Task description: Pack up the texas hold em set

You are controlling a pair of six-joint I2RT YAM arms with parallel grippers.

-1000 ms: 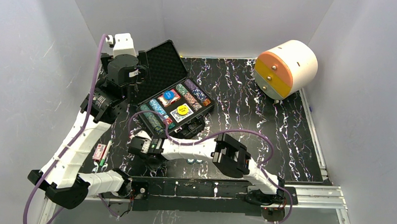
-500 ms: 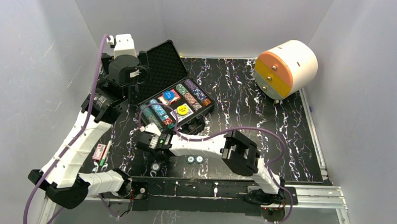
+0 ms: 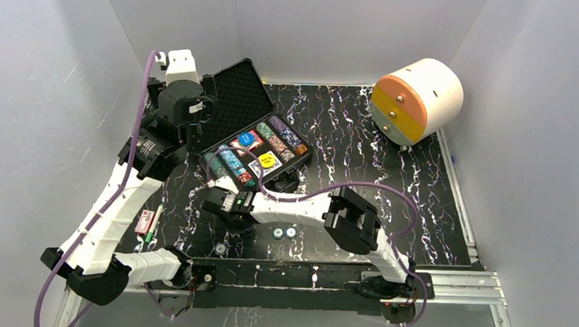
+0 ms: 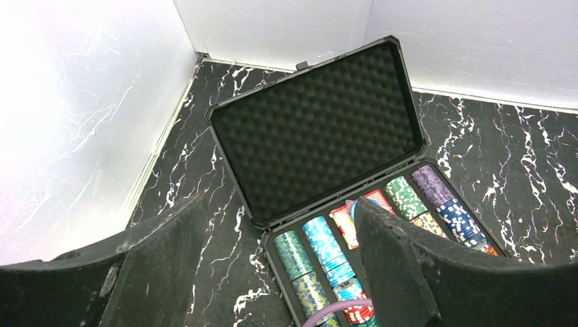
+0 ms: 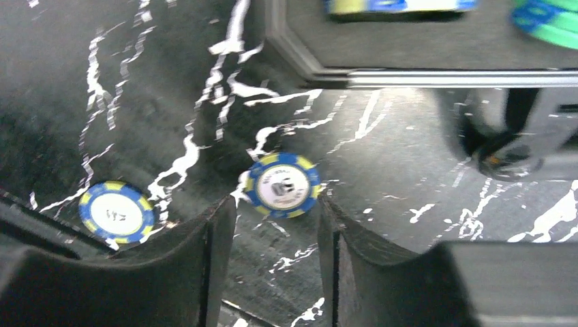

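Right wrist view has the right end effector (image 5: 276, 235) low over the table (image 5: 409, 170), its fingers apart with nothing between them, and a blue-and-yellow chip (image 5: 283, 185) lying flat just ahead of the fingertips. A second chip (image 5: 116, 212) lies off to its left, and the rim of the open case (image 5: 409, 78) runs further ahead. The chip is thin and flat on the table, so the fingers could close over it and miss, or nudge it toward the case wall. This view is blurred, and I cannot tell whether the tips touch the table. The left end effector (image 4: 283, 211) hovers with its fingers wide apart and empty, the case's foam lid and rows of chips ahead of it. Its fingers hide the nearer slots, so free room there cannot be judged.
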